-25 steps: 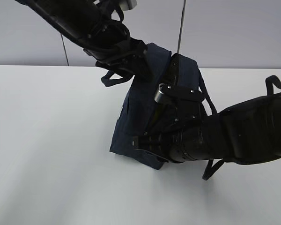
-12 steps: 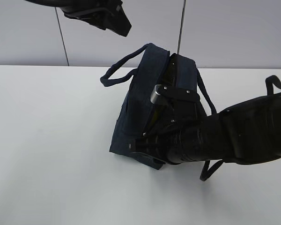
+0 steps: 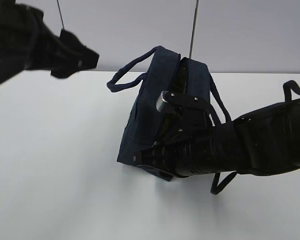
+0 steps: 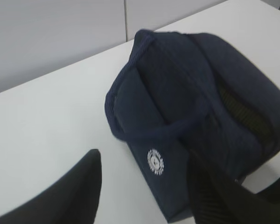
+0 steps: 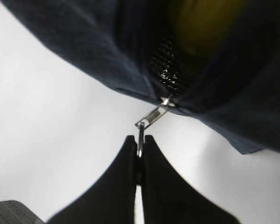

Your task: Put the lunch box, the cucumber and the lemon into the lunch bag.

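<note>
The navy lunch bag (image 3: 145,115) stands on the white table, its top zipper partly open. My right gripper (image 5: 140,140) is shut on the silver ring pull (image 5: 141,132) of the zipper, low at the bag's near end (image 3: 140,157). A blurred yellow shape (image 5: 200,18), perhaps the lemon, shows inside the opening. The lunch box and the cucumber are hidden. My left gripper (image 3: 82,60) hangs open in the air, up and to the left of the bag, holding nothing. In the left wrist view its fingers (image 4: 84,186) frame the bag's logo side (image 4: 186,93).
One loop handle (image 3: 125,75) sticks out to the bag's left and a strap (image 3: 222,182) hangs by my right arm. A grey panel wall (image 3: 240,35) stands behind the white table (image 3: 55,165).
My left gripper has let go of the bag's handle, lifted and swung away to the upper left. The right gripper stays shut on the ring pull and has shifted slightly.
</note>
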Controlling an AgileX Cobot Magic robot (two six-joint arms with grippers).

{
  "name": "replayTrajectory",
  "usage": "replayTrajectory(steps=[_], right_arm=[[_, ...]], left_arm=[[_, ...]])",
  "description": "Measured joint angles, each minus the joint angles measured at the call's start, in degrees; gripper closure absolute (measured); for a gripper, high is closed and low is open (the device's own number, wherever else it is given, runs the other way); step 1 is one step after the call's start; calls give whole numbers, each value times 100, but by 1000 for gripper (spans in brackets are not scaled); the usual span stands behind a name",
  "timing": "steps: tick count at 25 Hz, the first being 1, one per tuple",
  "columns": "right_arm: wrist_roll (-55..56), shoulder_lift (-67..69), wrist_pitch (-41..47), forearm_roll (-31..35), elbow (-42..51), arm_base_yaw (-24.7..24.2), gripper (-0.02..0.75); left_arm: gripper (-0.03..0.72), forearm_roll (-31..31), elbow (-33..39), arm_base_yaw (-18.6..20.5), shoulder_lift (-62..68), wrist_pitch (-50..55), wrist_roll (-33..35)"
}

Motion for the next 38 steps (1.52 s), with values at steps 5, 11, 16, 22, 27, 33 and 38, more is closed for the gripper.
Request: replayTrajectory(steps=[5,11,16,22,27,33,38], right_arm=[[0,0,170,-14,0,0,738],[0,0,183,-36,0,0,738],[0,0,183,-36,0,0,738],[0,0,183,-36,0,0,738],[0,0,196,-17,0,0,738],[0,0,196,-17,0,0,738],[0,0,196,-17,0,0,738]], left_arm=[[288,427,1469,-335,-354,-892,155],[290,1067,2269,-532,-363,-1460,207],[291,1466,2322,-532,-144,-1870,220],[291,2241,2322,-532,654,-2393,220],[291,2926,2322,-532,1032,-2926,233],[291,3297,2322,-532,1295,-3638,237],[295,3297,2322,-532,1517,-3988,-41]])
